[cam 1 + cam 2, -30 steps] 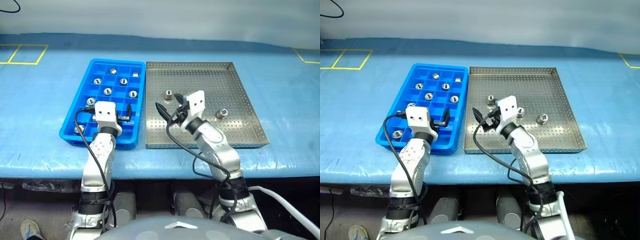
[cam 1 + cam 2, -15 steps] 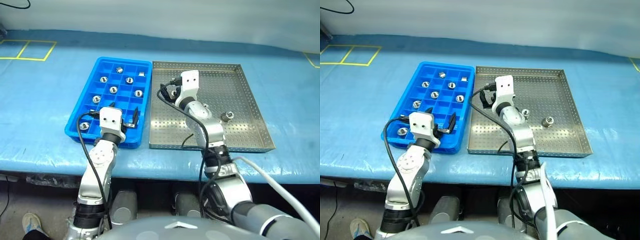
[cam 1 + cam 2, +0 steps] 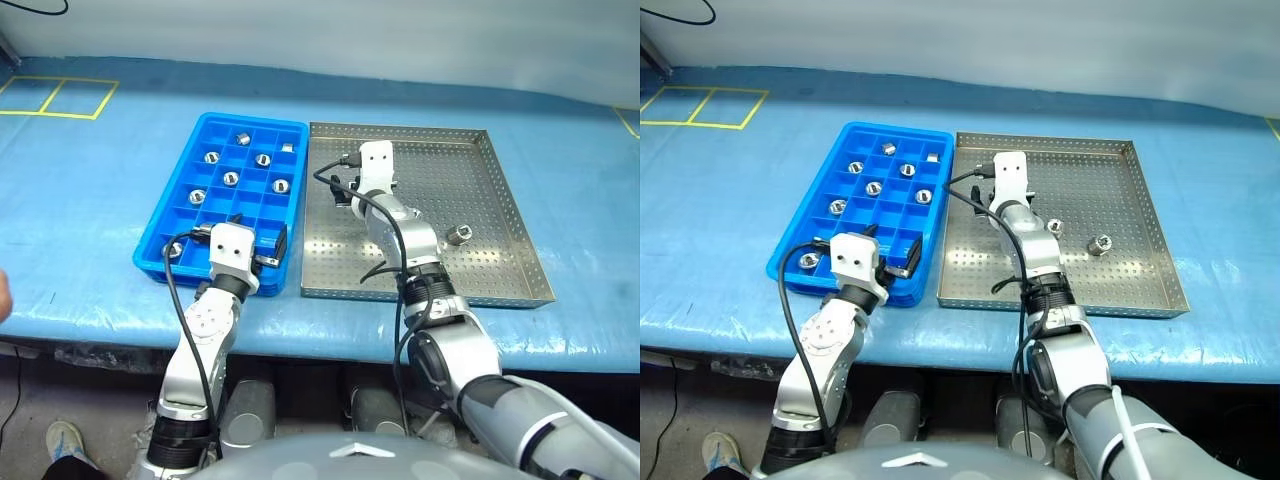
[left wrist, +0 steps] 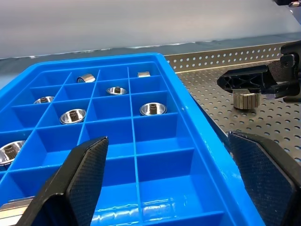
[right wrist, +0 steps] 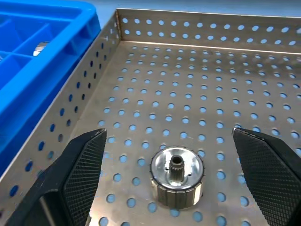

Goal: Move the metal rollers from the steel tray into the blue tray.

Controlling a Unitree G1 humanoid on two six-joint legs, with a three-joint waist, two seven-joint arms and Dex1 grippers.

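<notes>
The steel tray (image 3: 480,170) lies on the blue table, with the blue tray (image 3: 250,121) touching its left side. My right gripper (image 5: 170,141) hovers open over the steel tray's left part. One metal roller (image 5: 177,182) stands upright on the perforated floor between its fingers, untouched. Two more rollers (image 3: 1100,244) (image 3: 1054,227) rest further right in the steel tray. Several rollers (image 3: 230,178) sit in separate compartments of the blue tray. Over that tray's near right corner my left gripper (image 4: 167,141) stands open and empty.
Yellow tape lines (image 3: 60,97) mark the blue table cover at the far left. The table's front edge (image 3: 330,335) runs just before both trays. Bare table lies to the right of the steel tray and to the left of the blue tray.
My right gripper has reached forward over the steel tray and now straddles the left roller. The left gripper has drawn back a little toward the blue tray's near edge. Both stay open.
</notes>
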